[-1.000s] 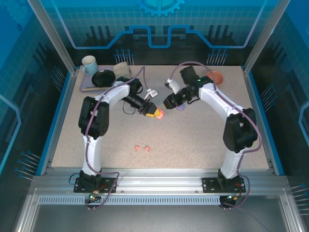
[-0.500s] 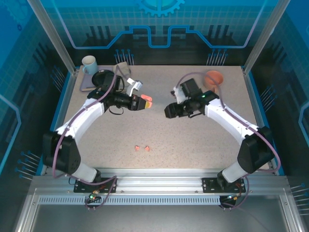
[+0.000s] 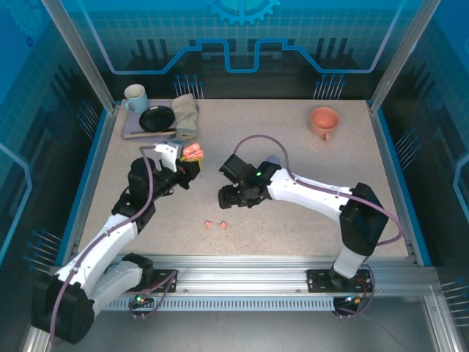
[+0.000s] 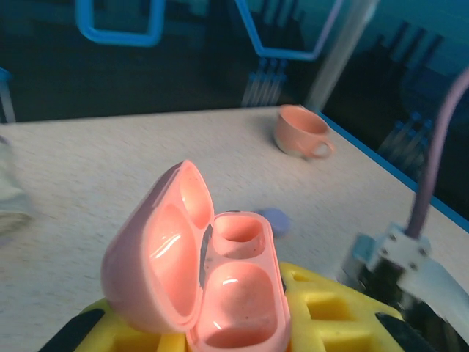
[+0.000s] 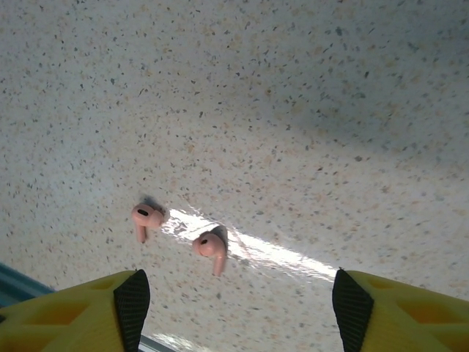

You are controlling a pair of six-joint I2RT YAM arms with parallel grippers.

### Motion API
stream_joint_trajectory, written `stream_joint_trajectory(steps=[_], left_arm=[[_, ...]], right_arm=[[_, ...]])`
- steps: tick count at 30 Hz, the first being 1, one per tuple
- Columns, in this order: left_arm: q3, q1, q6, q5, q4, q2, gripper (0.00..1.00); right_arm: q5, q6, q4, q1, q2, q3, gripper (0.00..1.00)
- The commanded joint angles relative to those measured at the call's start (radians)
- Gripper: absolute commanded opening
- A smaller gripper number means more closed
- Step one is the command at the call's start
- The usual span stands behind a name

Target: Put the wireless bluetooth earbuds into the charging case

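Right tool (image 5: pixel 242 304) hung over the pink earbuds (image 5: pixel 211 251), jaws wide apart and empty.
Both buds lay loose on the desk (image 5: pixel 330 110), low and left of centre in the right wrist view, near each other but not touching. Left tool (image 3: pixel 187 165) was clamped on the open charging case (image 4: pixel 212 271), lid up, both wells empty. Picking up the first bud looked to be the step in hand; next it would need to descend, straddle one bud and close gently.

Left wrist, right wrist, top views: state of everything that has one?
pink charging case: lid open, both wells empty
left gripper: shut on the pink charging case
right gripper: open, above the pink earbuds
pink earbuds: loose on the table, not touching
pink cup: upright
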Motion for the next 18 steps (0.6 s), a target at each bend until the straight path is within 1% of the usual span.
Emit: stream_joint_trajectory(steps=[1,5,8,11,18], left_arm=[[-0.053,-0.004,-0.007,-0.210,0.173,-0.036,0.00],[-0.157,-0.004,-0.062,-0.349,0.345,-0.079,0.00],[-0.197,-0.004,-0.094,-0.440,0.429,-0.098,0.00],[-0.197,-0.002,-0.114,-0.457,0.465,-0.101,0.00],[-0.167,-0.002,-0.110,-0.431,0.469,-0.095,0.00]], right_arm=[[0.074,0.129,-0.040,0.054,0.057,0.075,0.71],[0.062,0.215,-0.067,0.088,0.146,0.140,0.70],[0.060,0.273,-0.093,0.110,0.209,0.192,0.69],[0.071,0.335,-0.154,0.132,0.278,0.265,0.68],[0.066,0.464,-0.242,0.168,0.409,0.401,0.64]])
